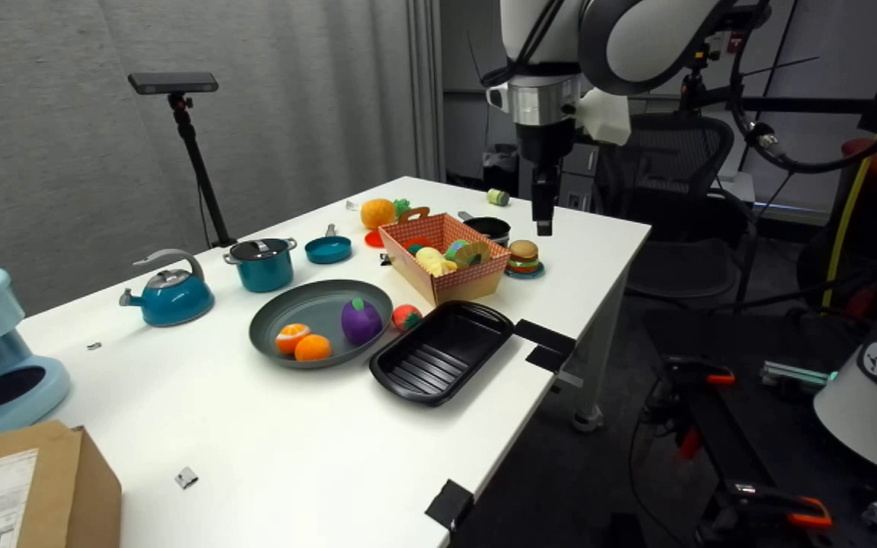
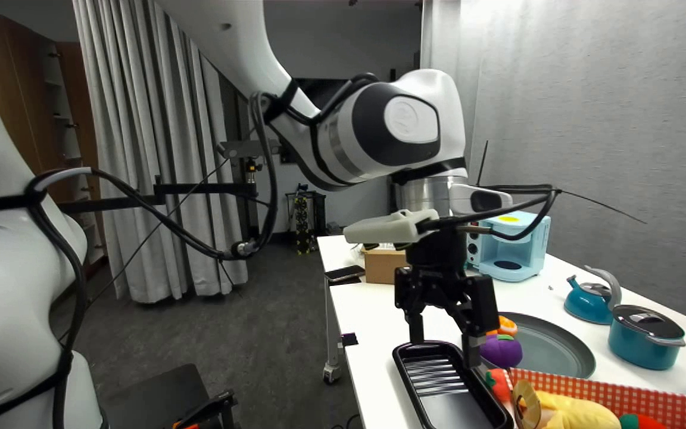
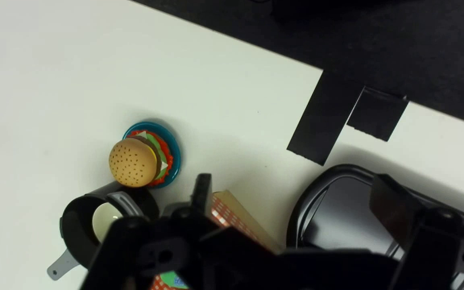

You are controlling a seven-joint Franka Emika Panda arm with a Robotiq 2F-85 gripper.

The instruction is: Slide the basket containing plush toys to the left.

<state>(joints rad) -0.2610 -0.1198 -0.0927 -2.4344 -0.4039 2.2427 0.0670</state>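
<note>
Tray (image 1: 444, 350) and plate (image 1: 309, 308) near basket (image 1: 475, 286)

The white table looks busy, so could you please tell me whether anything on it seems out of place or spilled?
Perhaps the small red toy: it lies outside the basket, between the round grey plate and black tray, so it looks stray. No spill shows.
</note>
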